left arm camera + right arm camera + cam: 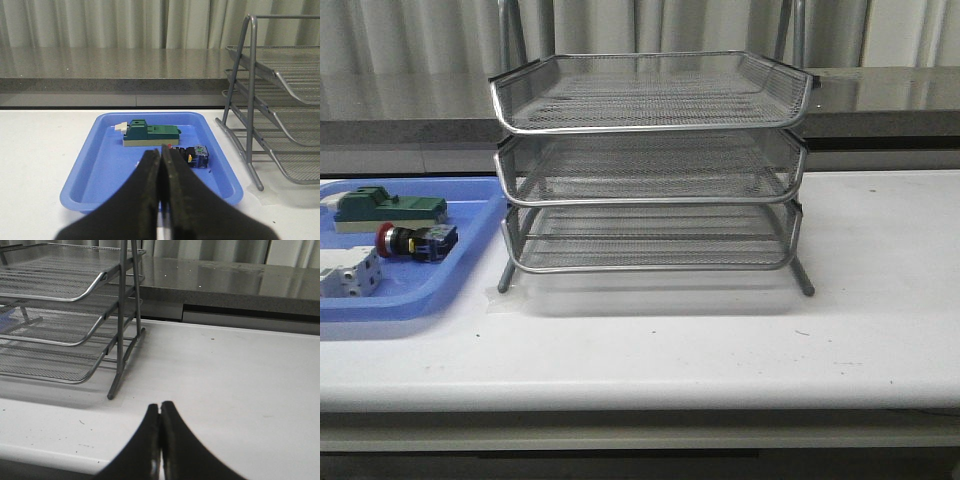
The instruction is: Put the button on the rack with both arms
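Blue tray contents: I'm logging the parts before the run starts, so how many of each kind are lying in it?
Red-headed button: 1
Green-topped block: 1
White terminal block: 1
Total: 3, all in the blue tray; the rack holds none.

Silver wire-mesh rack (650, 165) on a white table (860, 300); blue tray (430, 290) holds a red-headed, black-bodied button (415, 241), a green-topped block (390, 208) and a white terminal block (348, 272).
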Robot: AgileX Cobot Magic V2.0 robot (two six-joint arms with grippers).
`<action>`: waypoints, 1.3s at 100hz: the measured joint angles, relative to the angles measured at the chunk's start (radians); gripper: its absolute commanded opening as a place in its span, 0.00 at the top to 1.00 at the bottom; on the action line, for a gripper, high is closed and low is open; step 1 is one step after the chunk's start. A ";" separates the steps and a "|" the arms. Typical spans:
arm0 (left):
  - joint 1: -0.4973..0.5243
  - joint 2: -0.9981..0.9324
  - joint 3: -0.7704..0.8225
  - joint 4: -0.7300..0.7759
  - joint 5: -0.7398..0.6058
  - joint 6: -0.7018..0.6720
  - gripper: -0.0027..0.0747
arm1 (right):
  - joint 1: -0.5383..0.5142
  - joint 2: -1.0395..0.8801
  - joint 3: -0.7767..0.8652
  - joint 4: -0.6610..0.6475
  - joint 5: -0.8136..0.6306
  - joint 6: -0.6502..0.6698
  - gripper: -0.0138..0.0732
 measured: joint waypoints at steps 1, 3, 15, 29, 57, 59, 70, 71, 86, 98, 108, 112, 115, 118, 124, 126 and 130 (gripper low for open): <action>0.000 0.000 0.000 0.000 0.000 0.000 0.99 | 0.000 0.000 0.000 0.000 0.000 0.000 0.91; 0.000 0.000 0.000 0.000 0.000 0.000 0.99 | 0.000 0.000 0.000 0.000 0.000 0.000 0.91; 0.000 0.000 0.000 0.000 0.000 0.000 0.99 | 0.000 0.000 0.000 0.000 0.000 0.000 0.91; 0.000 0.000 0.000 0.000 0.000 0.000 0.99 | 0.000 0.000 0.000 0.000 0.000 0.000 0.91; 0.000 0.000 0.000 0.000 0.000 0.000 0.99 | 0.000 0.000 0.000 0.000 0.000 0.000 0.91; 0.000 0.000 0.000 0.000 0.000 0.000 0.99 | 0.000 0.000 0.000 0.000 0.000 0.000 0.91; 0.000 0.000 0.000 0.000 0.000 0.000 0.99 | 0.000 0.000 0.001 0.000 -0.009 0.000 0.91; 0.000 0.000 0.000 0.000 0.000 0.000 0.99 | 0.000 0.000 0.001 0.000 -0.010 0.000 0.91; 0.000 0.000 0.000 0.000 0.000 0.000 0.99 | 0.000 0.000 0.001 0.008 -0.080 0.000 0.91; 0.000 0.000 0.000 0.000 0.000 0.000 0.99 | 0.000 0.000 -0.004 0.050 -0.077 0.000 0.91; 0.000 0.000 0.000 0.000 0.000 0.000 0.99 | 0.000 0.000 -0.058 0.069 -0.017 0.000 0.91; 0.000 0.000 0.000 0.000 0.000 0.000 0.99 | 0.000 0.012 -0.092 0.071 0.015 0.000 0.91; 0.000 0.000 0.000 0.000 0.000 0.000 0.99 | 0.000 0.025 -0.117 0.073 0.038 0.000 0.91; 0.000 0.000 0.000 0.000 0.000 0.000 0.99 | 0.000 0.048 -0.144 0.073 0.063 0.000 0.91; 0.000 0.000 0.000 0.000 0.000 0.000 0.99 | 0.000 0.096 -0.206 0.075 0.122 0.000 0.91; 0.000 0.000 0.000 0.000 0.000 0.000 0.99 | 0.000 0.118 -0.228 0.075 0.136 0.000 0.91; 0.000 0.000 0.000 0.000 0.000 0.000 0.99 | 0.000 0.165 -0.272 0.075 0.175 0.000 0.91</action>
